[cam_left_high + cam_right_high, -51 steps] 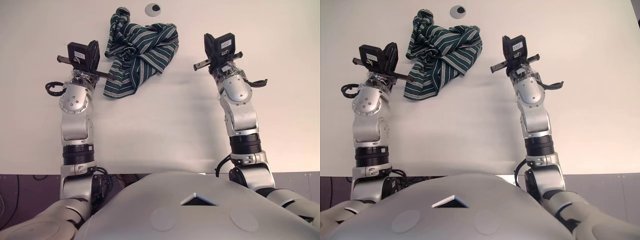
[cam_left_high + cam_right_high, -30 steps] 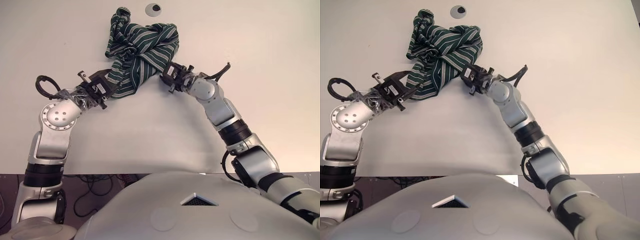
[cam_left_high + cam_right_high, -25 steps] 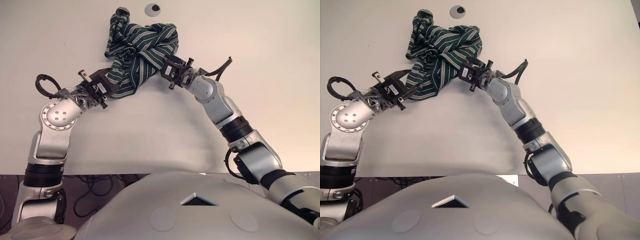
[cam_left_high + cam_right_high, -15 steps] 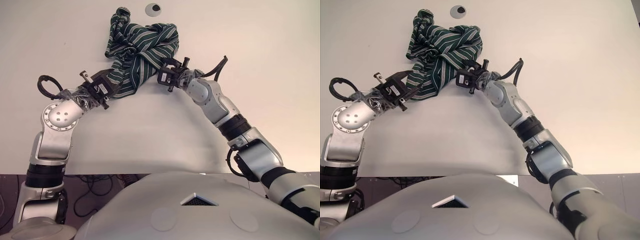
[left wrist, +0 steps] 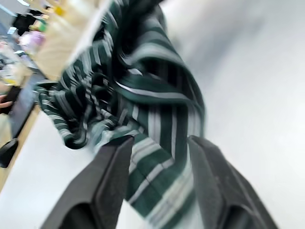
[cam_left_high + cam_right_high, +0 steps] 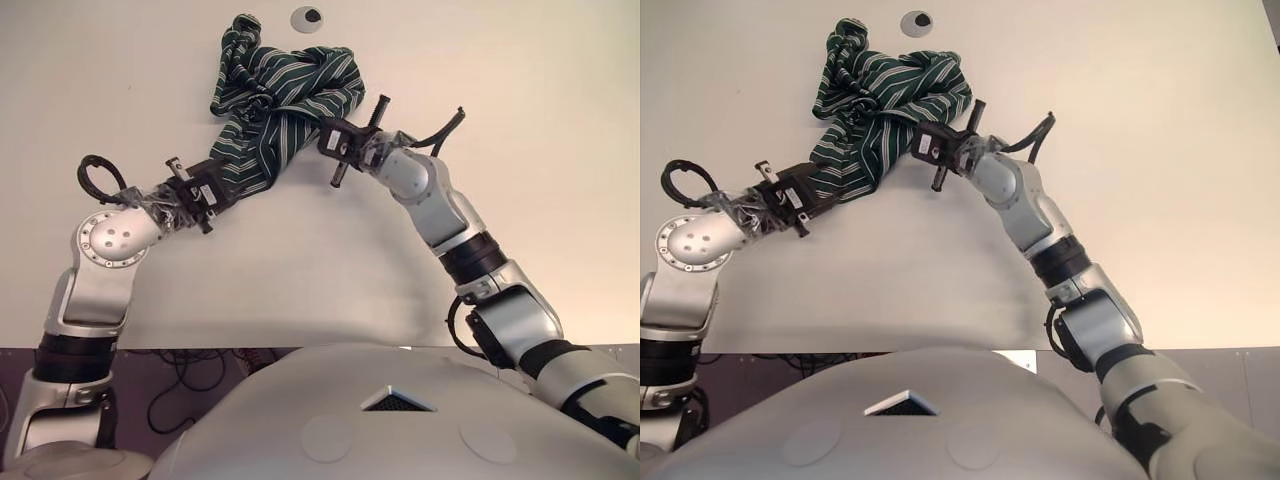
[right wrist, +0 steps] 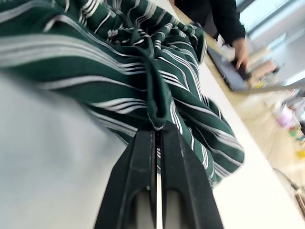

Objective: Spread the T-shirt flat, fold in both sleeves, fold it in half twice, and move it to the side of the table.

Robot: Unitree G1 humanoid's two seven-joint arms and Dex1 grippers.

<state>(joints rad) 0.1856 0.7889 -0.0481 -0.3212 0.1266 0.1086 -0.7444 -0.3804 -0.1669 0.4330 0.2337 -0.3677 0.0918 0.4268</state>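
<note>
while the t-shirt lies bunched and twisted at the far middle of the table, the step in hand is, by my judgement, spreading it flat, barely begun.

left eye view: my left gripper at the heap's near lower corner; my right gripper at its right edge. a small round disc sits just beyond the heap, apart from it.

left wrist view: fingers set wide, striped hem lying between them, unclamped.

right wrist view: fingers drawn nearly together, a rolled hem seemingly nipped at the tips.

next move: close the left on its hem, then draw both holds apart. the knotted folds may resist; the disc lies near the spreading ground.
</note>
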